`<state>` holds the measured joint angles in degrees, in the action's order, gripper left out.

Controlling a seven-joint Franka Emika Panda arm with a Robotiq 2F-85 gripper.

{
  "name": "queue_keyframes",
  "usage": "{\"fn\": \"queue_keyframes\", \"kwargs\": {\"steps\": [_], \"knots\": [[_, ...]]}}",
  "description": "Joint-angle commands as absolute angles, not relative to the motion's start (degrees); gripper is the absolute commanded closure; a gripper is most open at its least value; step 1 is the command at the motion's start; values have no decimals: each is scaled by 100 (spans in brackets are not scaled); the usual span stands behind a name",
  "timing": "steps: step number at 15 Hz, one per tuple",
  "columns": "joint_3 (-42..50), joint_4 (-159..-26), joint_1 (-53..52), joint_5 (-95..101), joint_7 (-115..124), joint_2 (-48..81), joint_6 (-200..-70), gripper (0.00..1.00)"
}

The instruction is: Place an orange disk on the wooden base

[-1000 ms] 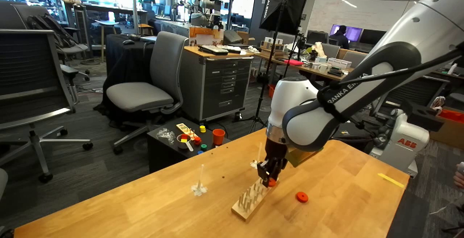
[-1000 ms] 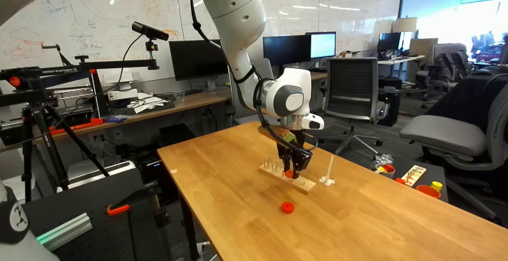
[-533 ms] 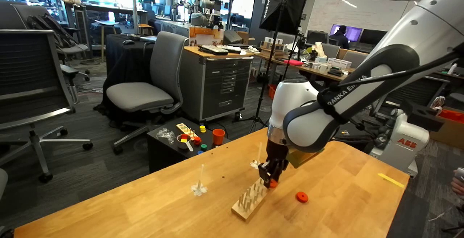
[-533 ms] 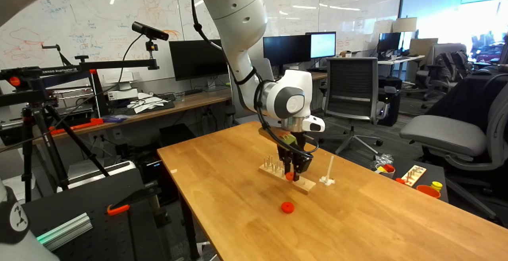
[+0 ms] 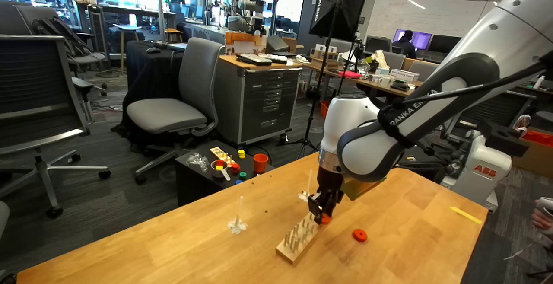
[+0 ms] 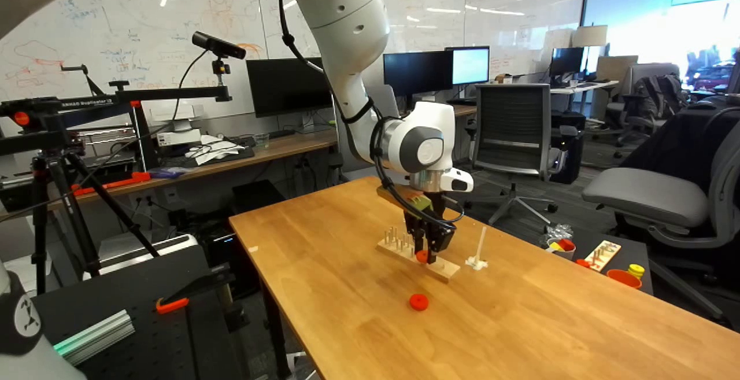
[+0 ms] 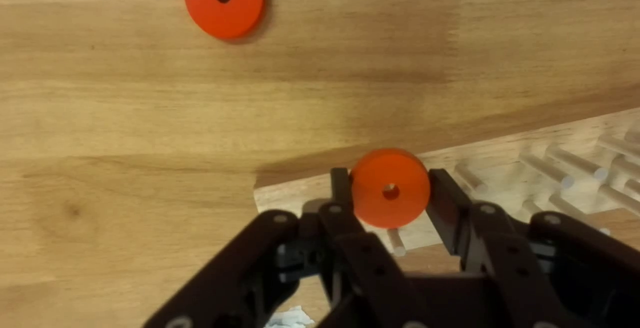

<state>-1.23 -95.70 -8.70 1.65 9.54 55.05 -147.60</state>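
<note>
My gripper (image 7: 391, 188) is shut on an orange disk (image 7: 390, 203), one finger on each side of it. The disk is over the end part of the wooden base (image 7: 287, 193); a short peg (image 7: 396, 242) sticks out past its lower edge. I cannot tell if the disk touches the base or a peg. In both exterior views the held disk (image 6: 422, 257) (image 5: 325, 219) shows low at the base (image 6: 445, 270) (image 5: 293, 251), partly behind the fingers. A second orange disk (image 7: 225, 3) lies flat on the table beside the base, also seen in both exterior views (image 5: 360, 235) (image 6: 418, 302).
Several upright pegs (image 7: 580, 163) stand on the rest of the base. Thin upright rods (image 5: 239, 210) (image 5: 309, 183) are fixed to the table (image 5: 194, 240). A low black table with an orange cup (image 5: 260, 163) and small parts stands beyond the table edge.
Over the first half second my gripper has moved slightly with the orange disk in it. Since then the arm has held still. The loose disk and the base have not moved.
</note>
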Motion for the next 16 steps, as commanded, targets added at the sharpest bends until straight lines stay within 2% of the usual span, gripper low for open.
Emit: {"fn": "queue_keyframes", "kwargs": {"steps": [1, 16], "knots": [[-137, -9359, -876, 102, 884, 5605, -14637, 82], [-121, -9236, -824, 78, 889, 5782, -14613, 82]]}}
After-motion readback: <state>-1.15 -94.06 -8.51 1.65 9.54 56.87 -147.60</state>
